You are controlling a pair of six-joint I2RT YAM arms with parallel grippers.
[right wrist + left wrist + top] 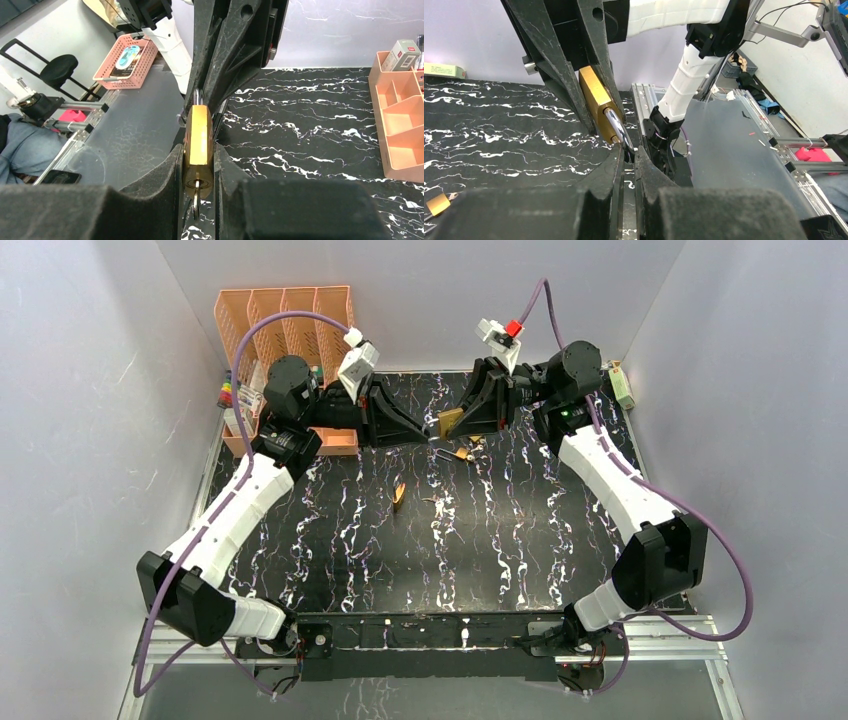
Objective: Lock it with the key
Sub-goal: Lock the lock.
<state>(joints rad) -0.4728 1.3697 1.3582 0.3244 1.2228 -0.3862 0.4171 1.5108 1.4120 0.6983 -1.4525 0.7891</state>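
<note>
No text can be read. The small box (404,51) in the peach organizer (400,130) carries a red band whose print is too small to make out. The green box (443,70) at the table (499,125) edge and the packet (129,52) in the pink basket (115,80) are too blurred to read.

- Top external: high, behind both arm bases (300,638), looking down and forward over the whole marbled table (330,540).
- Left wrist: close in, facing rightward at the padlock (596,97).
- Right wrist: close in, facing leftward at that padlock, shared by all three views.
</note>
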